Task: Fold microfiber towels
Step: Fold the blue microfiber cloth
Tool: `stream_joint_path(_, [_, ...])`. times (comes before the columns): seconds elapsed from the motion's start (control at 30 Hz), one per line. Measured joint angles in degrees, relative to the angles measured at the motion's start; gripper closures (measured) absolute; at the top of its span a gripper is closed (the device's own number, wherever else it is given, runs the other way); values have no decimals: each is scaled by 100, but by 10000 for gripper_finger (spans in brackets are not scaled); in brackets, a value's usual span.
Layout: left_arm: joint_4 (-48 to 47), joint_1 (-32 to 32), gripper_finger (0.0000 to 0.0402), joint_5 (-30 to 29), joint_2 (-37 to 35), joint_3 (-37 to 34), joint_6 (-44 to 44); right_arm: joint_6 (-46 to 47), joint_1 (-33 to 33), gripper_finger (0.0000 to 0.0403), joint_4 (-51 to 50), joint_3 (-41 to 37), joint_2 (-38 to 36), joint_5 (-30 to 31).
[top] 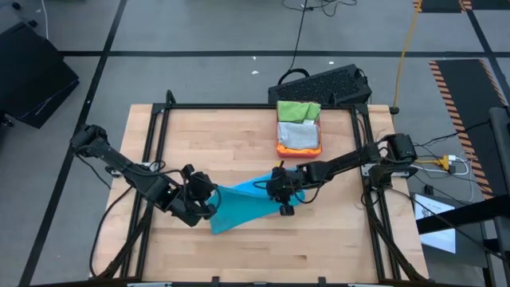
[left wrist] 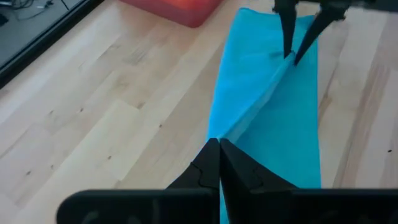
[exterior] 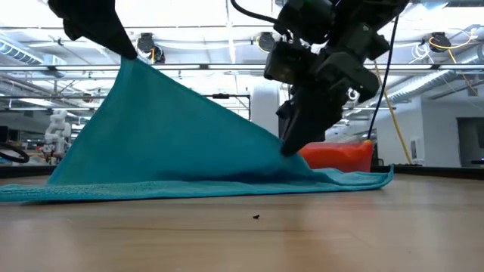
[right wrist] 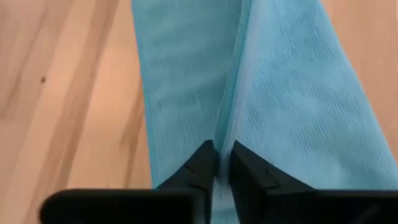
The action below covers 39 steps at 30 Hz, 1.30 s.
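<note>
Blue microfiber is what I have between my fingers: the blue towel (top: 243, 203) lies just in front of the pink-red tray (top: 300, 147) on the wooden table (top: 239, 135), its middle pulled up into a ridge like a small tent. My left gripper (left wrist: 219, 163) has its fingers pressed together on the raised fold at the end farthest from the tray, holding that end well clear of the wood. My right gripper (right wrist: 222, 163) sits on the same ridge, nearer the tray and lower, its fingers narrowed onto the crease with a thin line of cloth between them; I judge that pinch as loosening slightly. In the low view the cloth slopes down from my left fingers to my right gripper (exterior: 302, 136), and the skirts on both sides rest flat on the table.

Inside the tray lie other towels (top: 299, 123), green and grey on top.

I judge this cloth as light, limp and slightly clingy: it will sag wherever I am not holding it and drag on the wood instead of sliding cleanly. It cannot be pushed, only pulled. The sensible hold is the ridge or an edge, with my two pinches well apart, so the fold stays straight.
</note>
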Motion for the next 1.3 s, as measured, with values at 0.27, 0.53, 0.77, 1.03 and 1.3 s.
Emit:
stream_joint_path(0.27, [-531, 0, 393, 65, 0, 0, -407, -195, -195, 291, -1075, -382, -720, 17])
stream_joint_path(0.53, [-1245, 0, 392, -26, 1, -2, -1323, 136, -118, 268, -1098, -1688, -2018, 0])
stream_joint_path(0.77, [-1332, 31, 394, -144, 1, -2, -1515, 28, 97, 252, -1065, -2224, -2982, 0])
stream_joint_path(1.03, [-1309, 201, 394, -142, 2, -2, -1498, -713, 541, 232, -356, -2332, -2659, 335])
stream_joint_path(1.3, [-1285, 251, 396, -101, 4, -4, -1516, -1241, 569, 238, 24, -2333, -2201, 690])
